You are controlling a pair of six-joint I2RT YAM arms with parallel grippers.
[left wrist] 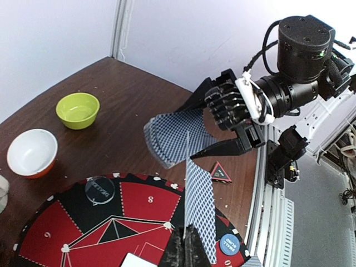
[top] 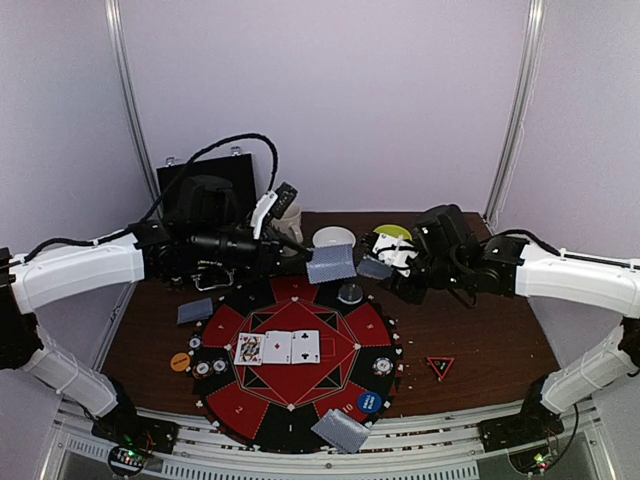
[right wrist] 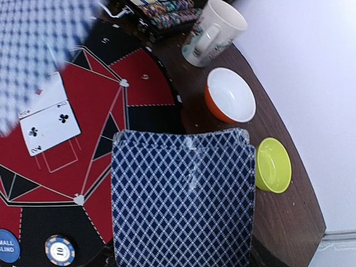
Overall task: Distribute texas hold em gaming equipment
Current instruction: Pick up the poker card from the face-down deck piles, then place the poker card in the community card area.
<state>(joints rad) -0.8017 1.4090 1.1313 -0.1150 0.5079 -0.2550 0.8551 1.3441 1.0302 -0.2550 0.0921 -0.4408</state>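
My left gripper point(top: 303, 253) point(left wrist: 186, 245) is shut on one blue-grey-backed card point(top: 331, 265) point(left wrist: 199, 208), held on edge above the far side of the round mat. My right gripper point(top: 392, 268) point(left wrist: 236, 119) is shut on the fanned deck point(top: 375, 268) point(left wrist: 177, 136) point(right wrist: 183, 194), just right of that card. The deck hides the right fingers in the right wrist view. Three face-up cards point(top: 278, 347) point(right wrist: 50, 119) lie at the mat's centre. Card piles point(top: 195, 312) point(top: 340, 431), striped chips point(top: 203, 370) point(top: 382, 365), an orange disc point(top: 180, 362), a blue disc point(top: 369, 402) point(left wrist: 229, 243) and the red-black triangle point(top: 440, 366) point(left wrist: 220, 172) lie around.
The red-and-black mat point(top: 300, 415) covers the table's middle, with a clear dealer disc point(top: 349, 293) point(left wrist: 100, 189) on it. A mug point(top: 288, 222) point(right wrist: 214, 30), a white-and-orange bowl point(top: 333, 238) point(left wrist: 31, 153) and a green bowl point(top: 392, 233) point(left wrist: 78, 109) stand behind. A black case point(top: 205, 190) is at the back left.
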